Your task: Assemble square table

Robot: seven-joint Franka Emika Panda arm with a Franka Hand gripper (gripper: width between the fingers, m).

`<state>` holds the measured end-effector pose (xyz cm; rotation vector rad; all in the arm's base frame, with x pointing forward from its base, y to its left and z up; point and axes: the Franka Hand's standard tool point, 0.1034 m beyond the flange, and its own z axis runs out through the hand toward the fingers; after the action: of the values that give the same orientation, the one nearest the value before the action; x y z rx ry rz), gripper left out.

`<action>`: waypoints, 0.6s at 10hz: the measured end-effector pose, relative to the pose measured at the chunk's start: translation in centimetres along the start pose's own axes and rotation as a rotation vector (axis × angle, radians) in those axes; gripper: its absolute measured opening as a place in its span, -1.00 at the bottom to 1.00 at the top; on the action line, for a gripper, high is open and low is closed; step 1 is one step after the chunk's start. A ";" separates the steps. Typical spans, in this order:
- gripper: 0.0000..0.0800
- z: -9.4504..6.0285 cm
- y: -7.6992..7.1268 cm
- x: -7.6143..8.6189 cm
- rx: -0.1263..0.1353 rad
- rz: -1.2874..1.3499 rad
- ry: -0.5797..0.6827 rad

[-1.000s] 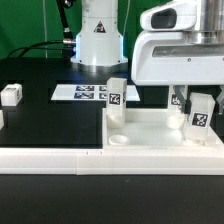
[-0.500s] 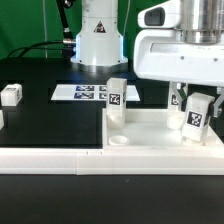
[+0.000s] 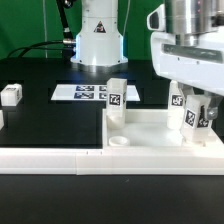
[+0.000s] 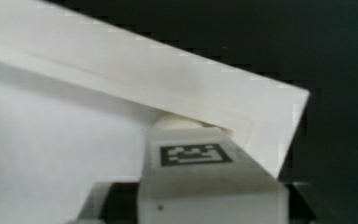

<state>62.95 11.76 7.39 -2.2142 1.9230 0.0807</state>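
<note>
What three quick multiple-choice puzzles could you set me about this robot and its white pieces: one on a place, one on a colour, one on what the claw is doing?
1. Where does the small block away from the tray lie?
A. Inside the tray
B. On the work table, at the exterior view's left
C. In the gripper

2. What colour is the work table?
A. Black
B. Red
C. Yellow

3. What state is the gripper in?
A. Open and empty
B. Lifting the tray
C. Shut on a leg at the tray

Answers:
1 B, since the block sits alone on the work table, apart from the tray.
2 A, since the bare surface around the white parts is black.
3 C, since the wrist view shows the tagged leg clamped between the fingers, by the tray's corner.
</note>
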 end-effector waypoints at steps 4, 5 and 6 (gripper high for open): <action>-0.26 0.1 0.1 0.1 0.010 0.046 -0.006; 0.13 0.2 0.1 0.2 0.013 -0.034 0.000; 0.51 0.6 0.2 0.3 0.020 -0.212 0.009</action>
<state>62.85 11.59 6.71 -2.3923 1.6732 0.0187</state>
